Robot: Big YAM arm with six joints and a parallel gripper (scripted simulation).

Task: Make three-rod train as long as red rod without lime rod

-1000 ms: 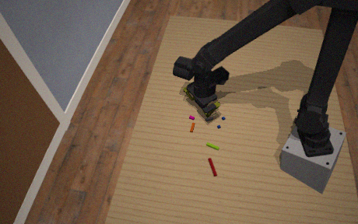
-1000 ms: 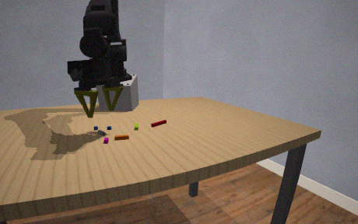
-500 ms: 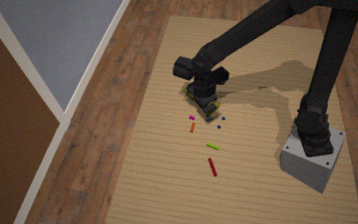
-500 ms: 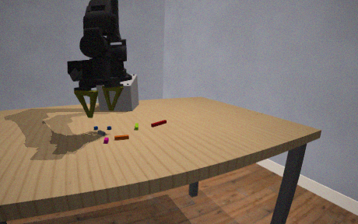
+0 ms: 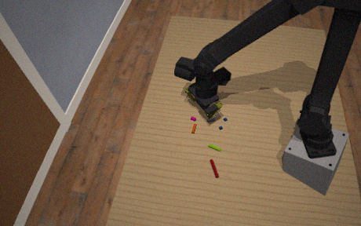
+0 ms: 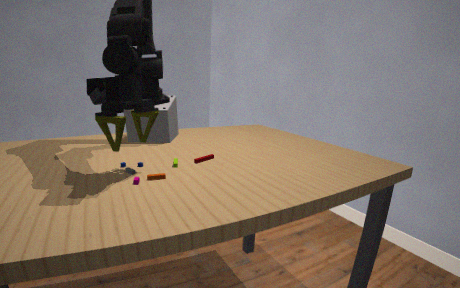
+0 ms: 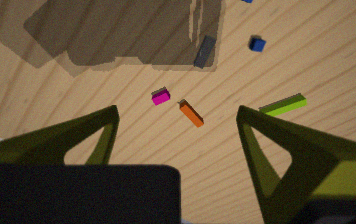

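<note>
1. The gripper (image 6: 128, 135) hangs above the table (image 6: 280, 165), jaws spread wide and holding nothing, fingers pointed down over the rod cluster.
2. Below it lie the magenta rod (image 7: 161, 96) and orange rod (image 7: 192, 113), near each other but apart; no train is laid yet.
3. The grey rod (image 7: 205, 51) sits in the arm's shadow, with two blue rods (image 7: 257, 44) nearby.
4. The lime rod (image 5: 214, 147) and red rod (image 5: 214, 168) lie farther off, likely to stay put.
5. The wide jaws suggest a first pick is being lined up.
</note>
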